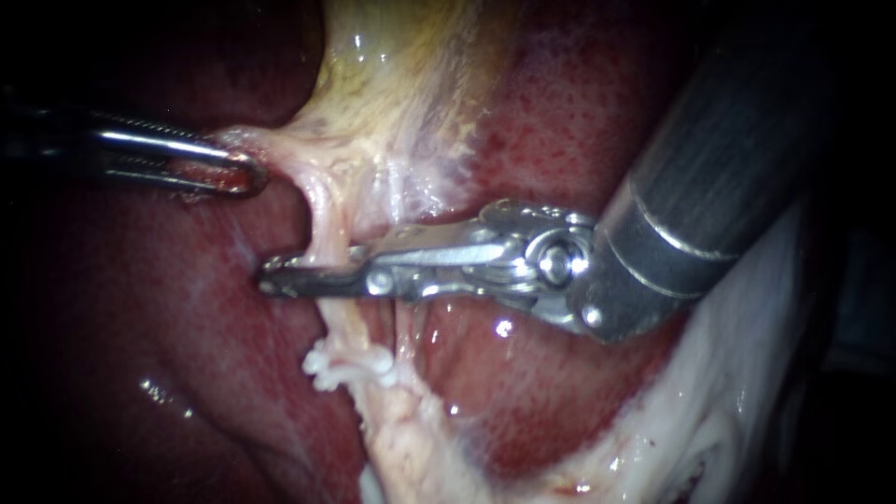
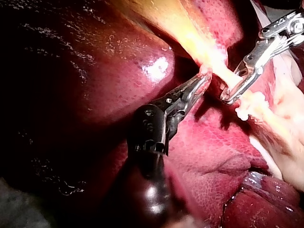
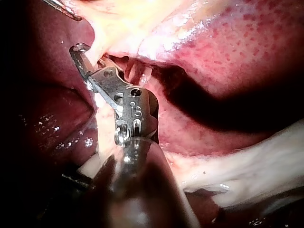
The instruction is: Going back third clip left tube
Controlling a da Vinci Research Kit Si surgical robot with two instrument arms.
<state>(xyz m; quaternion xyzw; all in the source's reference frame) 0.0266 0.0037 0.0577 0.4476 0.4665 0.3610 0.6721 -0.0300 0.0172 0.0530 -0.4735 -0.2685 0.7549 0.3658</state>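
- Tube point(image 1: 329, 229) runs pale across the liver point(image 1: 579, 121), with white clips point(image 1: 347, 369) on it just below the right instrument point(image 1: 308, 277).
- Right instrument's pincer is released and straddles the tube.
- Left instrument point(image 1: 238, 173) has its pincer clenched on pale tissue point(image 1: 280, 145) beside the tube.

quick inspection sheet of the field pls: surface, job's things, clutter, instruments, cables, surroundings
surface: liver, red and wet, lies under everything
job's things: tube runs down from the gallbladder; white clips sit on it
clutter: nothing seen
instruments: left instrument has its jaws shut on pale tissue beside the gallbladder; right instrument lies with its tip across the tube, between the gallbladder and the white clips
cables: nothing seen
surroundings: white tissue band runs along the liver's edge; it is dark beyond
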